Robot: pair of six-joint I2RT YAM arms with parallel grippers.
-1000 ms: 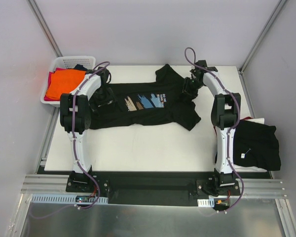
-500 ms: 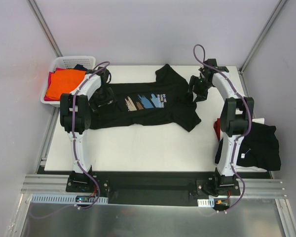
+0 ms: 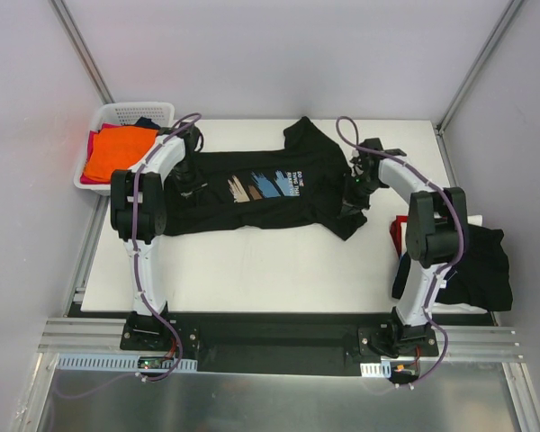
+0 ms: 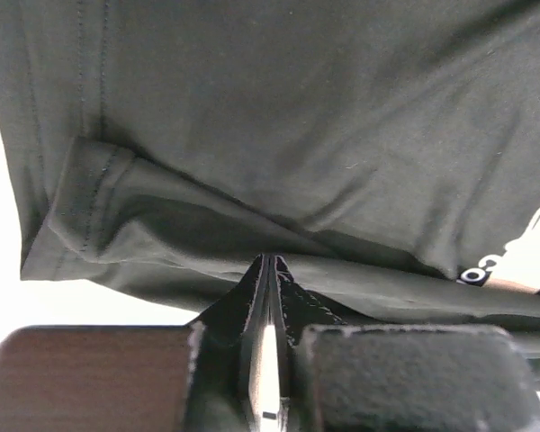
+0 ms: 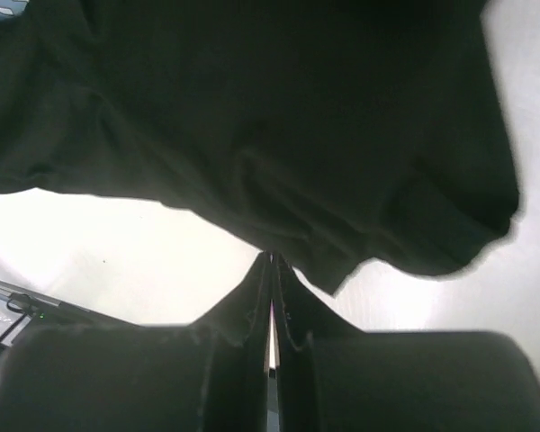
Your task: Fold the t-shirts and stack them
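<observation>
The left gripper [image 4: 268,266] pinched a fold near the printed t-shirt's [image 3: 252,211] hem. The right gripper [image 5: 272,263] was clenched at the same shirt's edge near a sleeve, its hold on the cloth unclear.

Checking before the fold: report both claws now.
Left claw: closed, pinching a fold of the shirt.
Right claw: closed at the shirt's edge; grip cannot be told.

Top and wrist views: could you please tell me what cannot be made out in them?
- Top view: the text on the printed shirt is too small to read.
- Top view: the orange shirt covers whatever lies lower in the basket.
- Right wrist view: too dark to tell whether the right gripper pinches cloth.
</observation>
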